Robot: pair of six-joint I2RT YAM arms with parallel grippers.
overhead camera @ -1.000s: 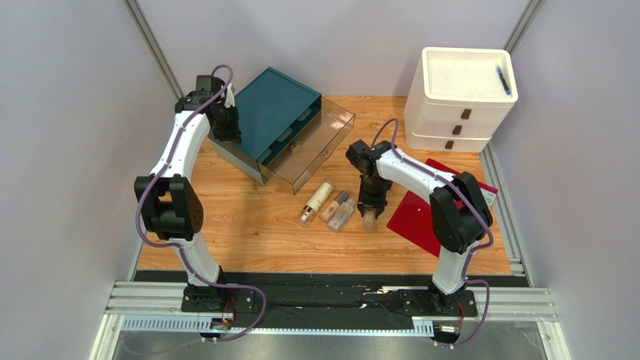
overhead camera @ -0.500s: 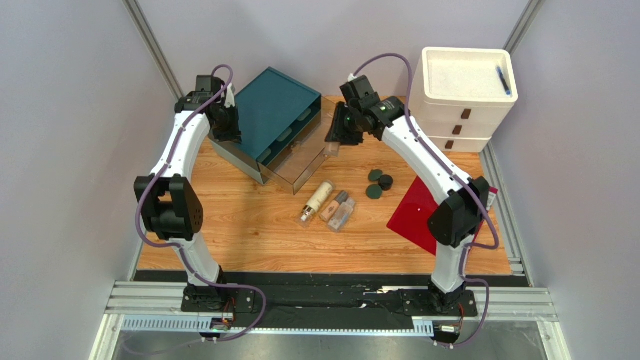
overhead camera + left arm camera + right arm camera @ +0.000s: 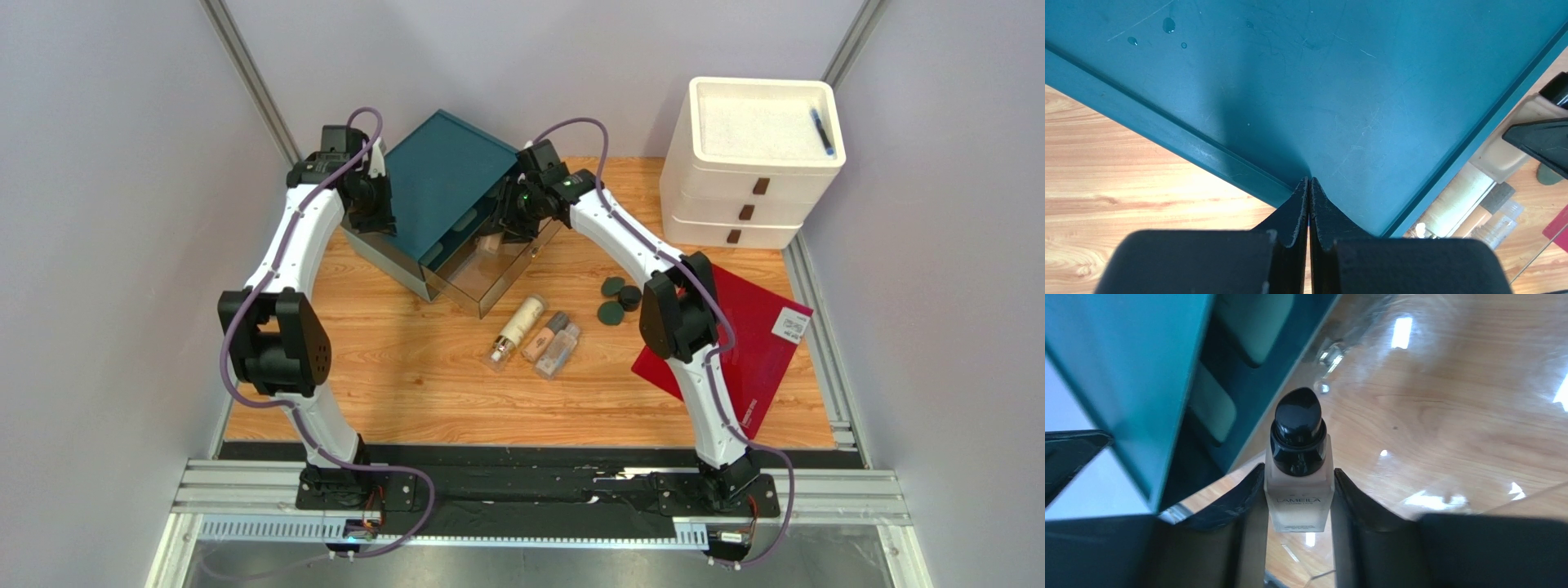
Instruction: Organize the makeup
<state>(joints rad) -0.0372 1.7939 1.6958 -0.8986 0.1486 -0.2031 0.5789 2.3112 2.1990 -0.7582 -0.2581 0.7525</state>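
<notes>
My right gripper [image 3: 501, 233] is shut on a beige bottle with a black cap [image 3: 1298, 484] and holds it over the open clear drawer [image 3: 521, 251] of the teal organizer [image 3: 448, 184]. The bottle also shows in the top view [image 3: 489, 245]. Three more beige and clear bottles [image 3: 536, 335] lie on the table in front of the drawer. Three small dark compacts [image 3: 616, 299] lie to their right. My left gripper [image 3: 372, 218] is shut and empty, its fingertips [image 3: 1303, 193] against the organizer's teal top [image 3: 1290, 92] at its left edge.
A white three-drawer unit [image 3: 748, 165] stands at the back right with a blue pen [image 3: 822, 129] on its top. A flat red sheet [image 3: 754, 349] lies at the right under my right arm. The clear drawer's wall [image 3: 1425, 404] is below the held bottle.
My right arm has swung from the table by the compacts back and left to the open drawer, carrying the beige bottle. The left arm has not moved.
</notes>
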